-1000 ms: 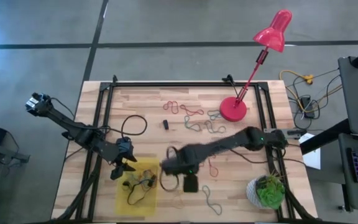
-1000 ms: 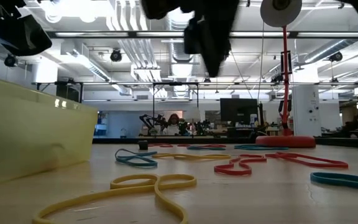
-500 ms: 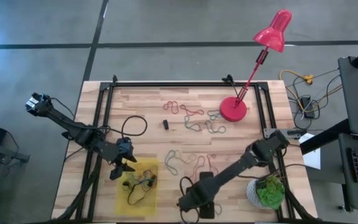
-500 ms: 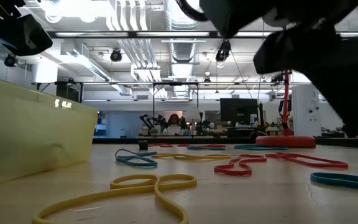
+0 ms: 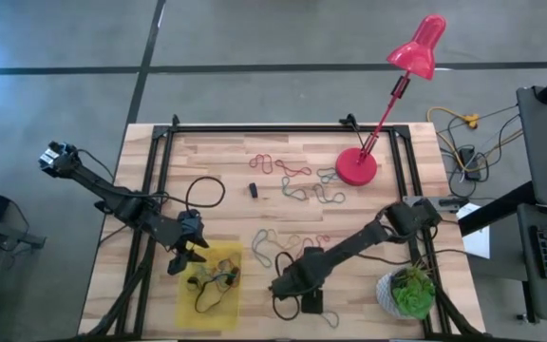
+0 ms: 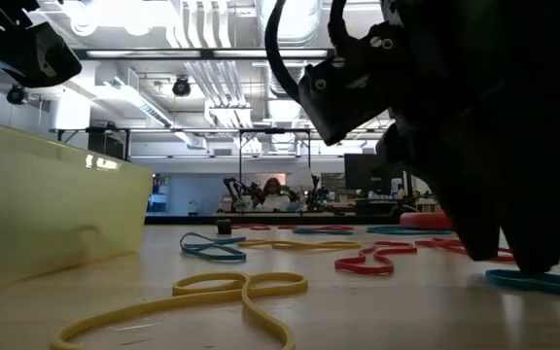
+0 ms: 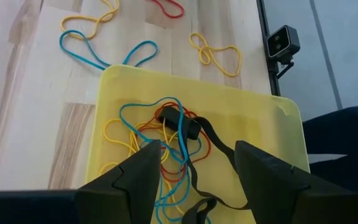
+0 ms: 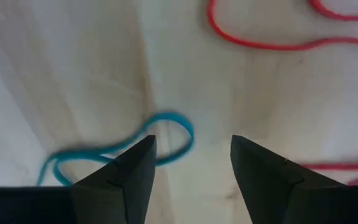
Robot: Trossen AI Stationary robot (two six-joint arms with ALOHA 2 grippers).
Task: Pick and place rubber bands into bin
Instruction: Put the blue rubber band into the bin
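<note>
left gripper parked over the yellow bin, fingers apart, holding nothing. bin at the table's front left with a tangle of rubber bands inside. right gripper down low over a teal band, jaws wide, nothing gripped.

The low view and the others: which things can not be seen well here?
- Low view: the right arm's dark body hides the table's right part; only an end of a blue band shows.
- Low view: the bin shows its wall only, contents hidden.
- Right wrist view: the blue band is blurred.
</note>
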